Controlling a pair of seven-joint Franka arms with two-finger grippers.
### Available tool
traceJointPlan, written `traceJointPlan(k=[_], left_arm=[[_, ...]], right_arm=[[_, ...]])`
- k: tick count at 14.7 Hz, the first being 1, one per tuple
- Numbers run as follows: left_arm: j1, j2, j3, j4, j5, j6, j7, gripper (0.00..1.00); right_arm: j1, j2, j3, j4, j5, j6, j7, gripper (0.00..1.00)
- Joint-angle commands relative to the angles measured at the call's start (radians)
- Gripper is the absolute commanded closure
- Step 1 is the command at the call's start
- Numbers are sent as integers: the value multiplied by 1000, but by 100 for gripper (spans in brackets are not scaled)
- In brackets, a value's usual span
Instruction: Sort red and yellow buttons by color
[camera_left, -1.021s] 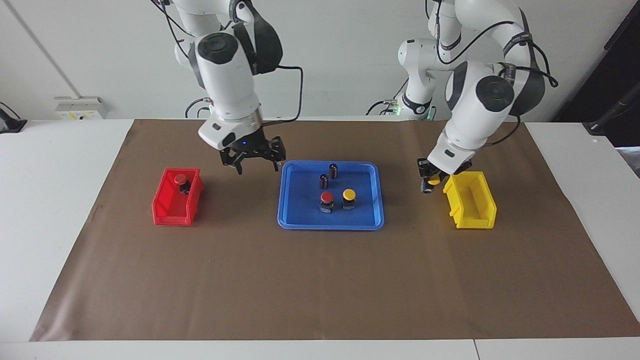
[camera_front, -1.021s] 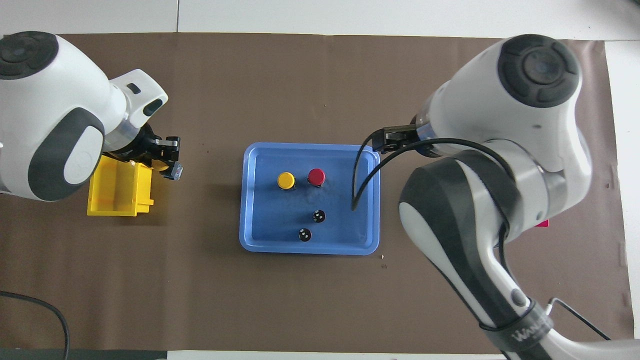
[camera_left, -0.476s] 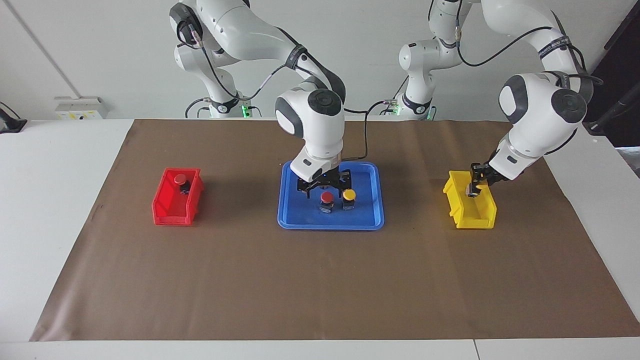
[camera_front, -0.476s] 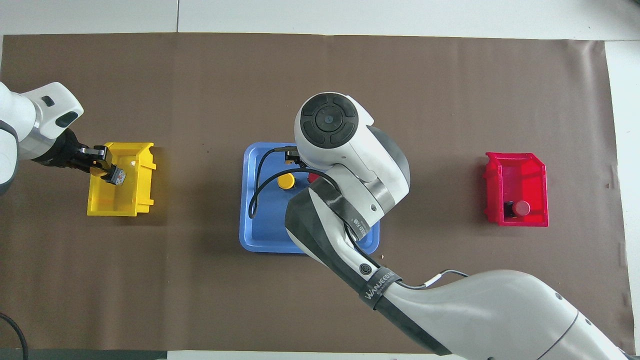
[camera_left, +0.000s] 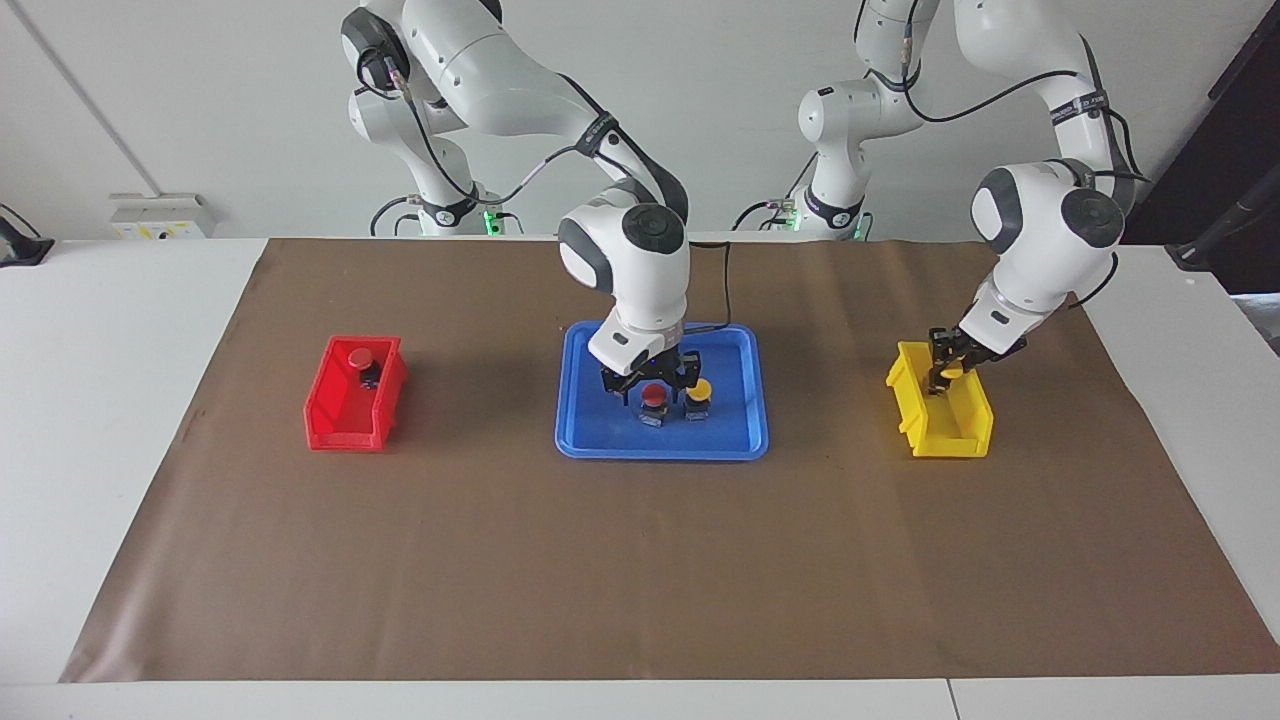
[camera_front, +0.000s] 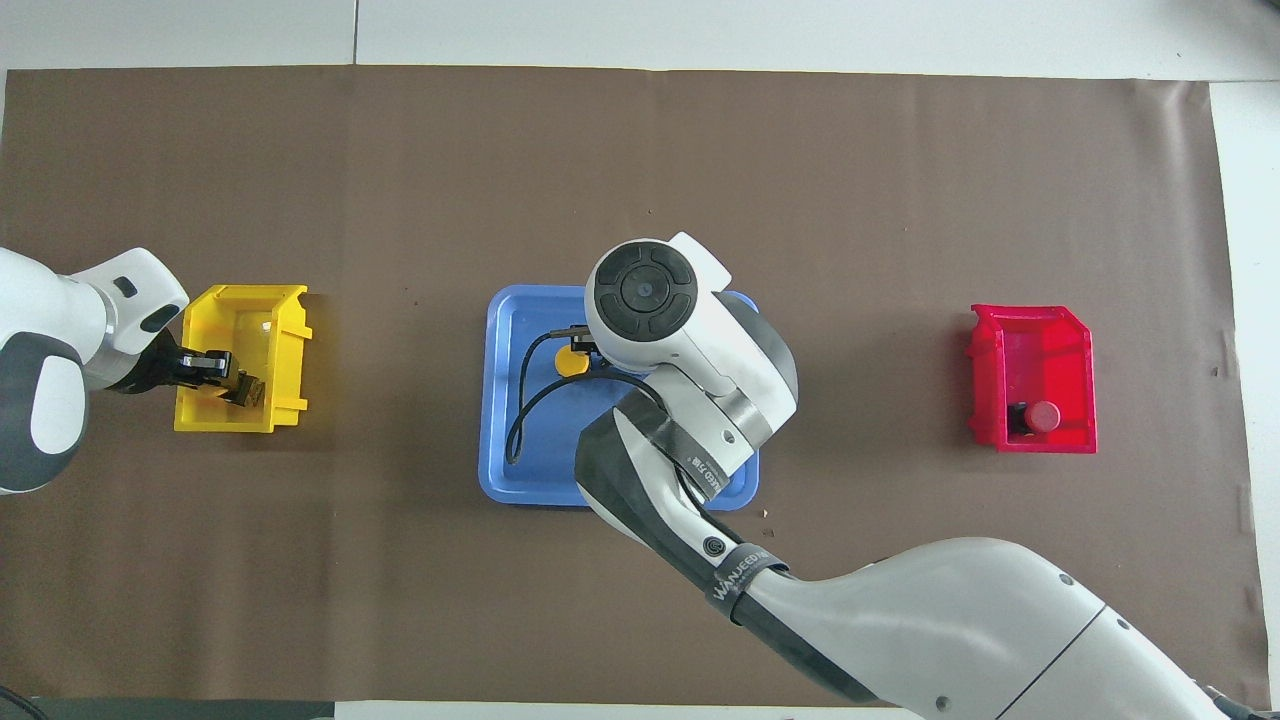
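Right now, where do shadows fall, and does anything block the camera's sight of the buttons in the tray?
Facing view: soft, even light; the red bin casts a faint shadow on the paper toward the tray. Overhead view: the right arm hides the tray's red button and part of the yellow button; the facing view shows both.
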Motion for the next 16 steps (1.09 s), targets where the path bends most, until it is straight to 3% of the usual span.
traceJointPlan(k=[1, 2, 3, 4, 6, 8, 9, 10, 13, 15, 16], left_arm=[[-1, -38, -7, -65, 15, 53, -10, 95], [-4, -38, -7, -65, 15, 53, -7, 75], [-4, -38, -7, -64, 14, 56, -8, 40], [-5, -35, -7, -52, 15, 50, -5, 32], [-5, -19, -7, 8, 14, 12, -6, 31], [-5, -13, -8, 129, 14, -116, -7, 30], [-5, -10, -8, 201, 14, -190, -6, 20], [-7, -9, -10, 267, 14, -253, -5, 1], [-91, 2, -13, 358, 3, -321, -35, 0], [-204, 10, -16, 328, 2, -248, -231, 0], [-303, 31, -14, 312, 2, -194, -372, 0]], right_arm=[[-2, -33, 1, -48, -23, 31, 26, 27], [-3, -34, 1, -51, -23, 31, 26, 31], [-3, -34, 1, -59, -23, 37, 26, 36], [-2, -36, 1, -62, -23, 46, 26, 43], [-2, -36, 1, -61, -23, 43, 26, 61], [-3, -34, 1, -38, -23, 25, 23, 79], [-11, -37, 1, -24, -26, -1, 10, 80], [-25, -58, 0, -6, -26, -36, -22, 80], [-156, -181, 0, -4, -20, -198, -258, 80], [-274, -288, 0, -42, -13, -338, -480, 80], [-346, -337, 0, -77, -8, -352, -598, 80]])
